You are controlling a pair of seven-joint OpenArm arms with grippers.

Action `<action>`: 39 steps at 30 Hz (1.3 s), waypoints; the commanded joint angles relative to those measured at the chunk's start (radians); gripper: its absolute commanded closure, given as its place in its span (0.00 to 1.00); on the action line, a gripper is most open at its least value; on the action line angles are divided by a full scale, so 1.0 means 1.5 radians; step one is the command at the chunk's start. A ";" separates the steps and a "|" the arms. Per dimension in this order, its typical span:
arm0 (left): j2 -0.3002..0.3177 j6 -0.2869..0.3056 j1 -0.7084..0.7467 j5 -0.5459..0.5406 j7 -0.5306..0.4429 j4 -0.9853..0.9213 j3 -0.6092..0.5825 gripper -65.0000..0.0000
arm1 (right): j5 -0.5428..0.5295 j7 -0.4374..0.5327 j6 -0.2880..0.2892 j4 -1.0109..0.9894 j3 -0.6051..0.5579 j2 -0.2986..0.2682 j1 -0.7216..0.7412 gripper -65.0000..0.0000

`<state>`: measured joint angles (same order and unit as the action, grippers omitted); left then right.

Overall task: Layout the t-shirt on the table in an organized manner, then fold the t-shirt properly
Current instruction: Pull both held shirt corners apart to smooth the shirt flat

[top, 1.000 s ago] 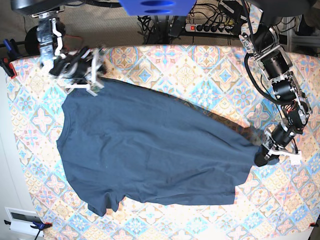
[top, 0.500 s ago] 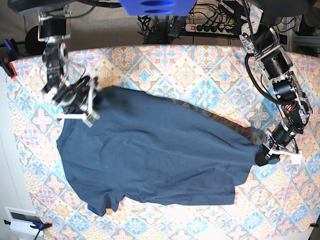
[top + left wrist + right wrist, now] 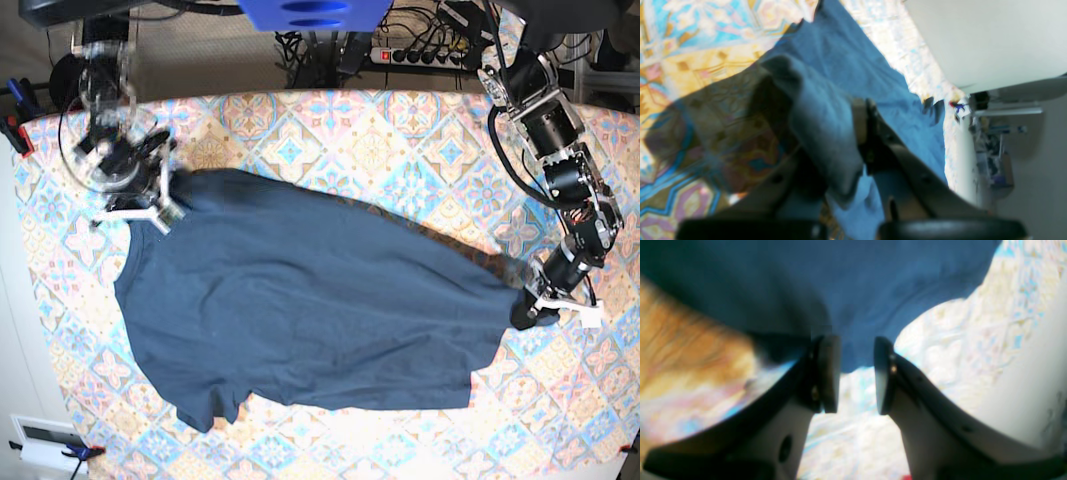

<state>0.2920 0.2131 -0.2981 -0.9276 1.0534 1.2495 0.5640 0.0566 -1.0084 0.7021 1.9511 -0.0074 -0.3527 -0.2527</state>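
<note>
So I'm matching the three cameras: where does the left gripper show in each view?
Base: left gripper at right edge, shut on the t-shirt corner.
Left wrist: bottom centre, fabric bunched between its fingers.
Right wrist: not in it.
Shared landmark: the t-shirt on the table.

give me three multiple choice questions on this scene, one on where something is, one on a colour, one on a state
1. In the base view, where is the left claw?
A. at the t-shirt's right edge
B. above the power strip
C. off the table

2. What colour is the t-shirt?
A. red
B. navy blue
C. white

3. How do the right claw's jaws stand?
A. shut on the shirt
B. apart, nothing between them
C. shut on a pen

Key: 1 A, it sits at the shirt's right tip. 2 B, the fabric is dark blue in every view. 3 B, the right wrist view shows a gap between the pads.
</note>
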 commanded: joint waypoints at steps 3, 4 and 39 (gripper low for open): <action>0.012 0.005 -0.017 -0.013 -0.018 0.012 0.002 1.00 | -0.005 0.013 -0.003 0.010 -0.003 -0.004 -0.055 0.74; 0.013 0.005 -0.017 -0.013 -0.017 0.012 0.002 1.00 | -0.005 0.016 -0.003 0.010 -0.014 -0.004 -0.063 0.74; 0.015 0.005 -0.007 -0.015 -0.017 0.012 0.002 1.00 | 0.000 0.047 -0.003 -0.070 -0.176 -0.077 0.017 0.66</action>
<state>0.2970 0.2127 -0.2852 -0.9279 1.0439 1.2491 0.5652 0.0521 -0.9379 0.7029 1.8320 -0.2771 -0.4541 -0.2359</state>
